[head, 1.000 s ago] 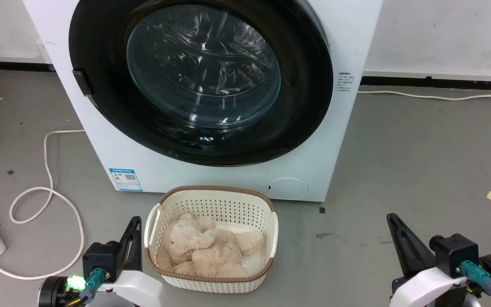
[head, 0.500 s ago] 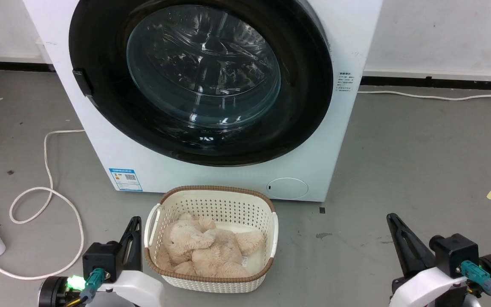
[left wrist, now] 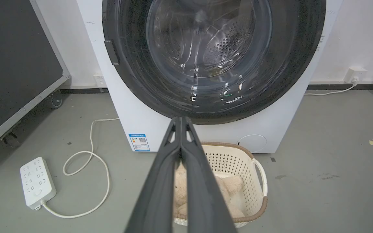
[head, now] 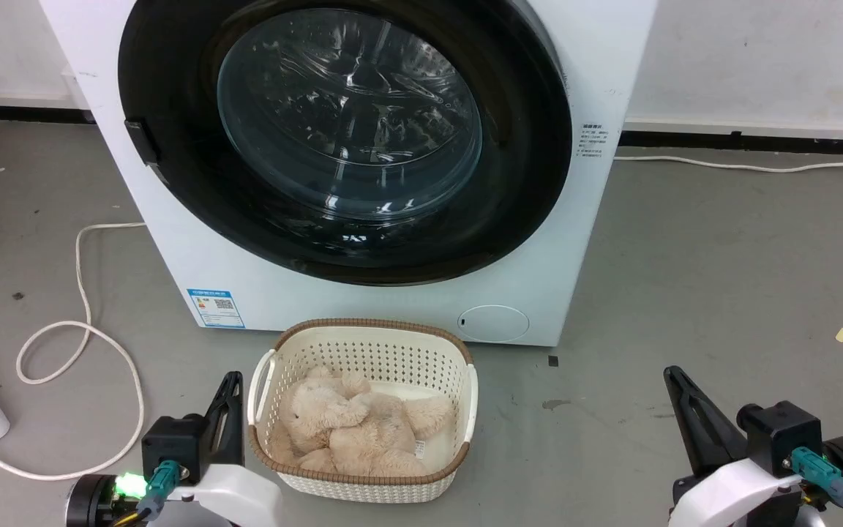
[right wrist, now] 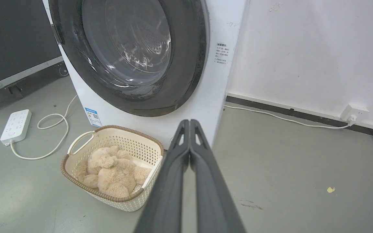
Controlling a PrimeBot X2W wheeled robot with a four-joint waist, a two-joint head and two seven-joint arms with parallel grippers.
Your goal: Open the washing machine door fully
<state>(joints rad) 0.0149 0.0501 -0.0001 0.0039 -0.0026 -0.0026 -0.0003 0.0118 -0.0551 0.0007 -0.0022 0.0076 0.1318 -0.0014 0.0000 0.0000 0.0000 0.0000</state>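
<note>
- Nothing has moved since the earlier frames; both arms sit low.
- Left gripper (left wrist: pixel 180 121): fingers pressed together, empty, just left of the basket (head: pixel 374 323).
- Right gripper (right wrist: pixel 189 123): fingers pressed together, empty, over floor.
- Basket: cream, holds a beige plush toy (head: pixel 352 428).
- Washing machine (head: pixel 246 271): white, behind the basket.
- Washing machine door (head: pixel 531 161): closed flush on the machine's front, well apart from both grippers.

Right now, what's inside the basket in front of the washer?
A beige plush toy, heaped across most of the floor of the basket. Anything beneath the plush is covered.
</note>
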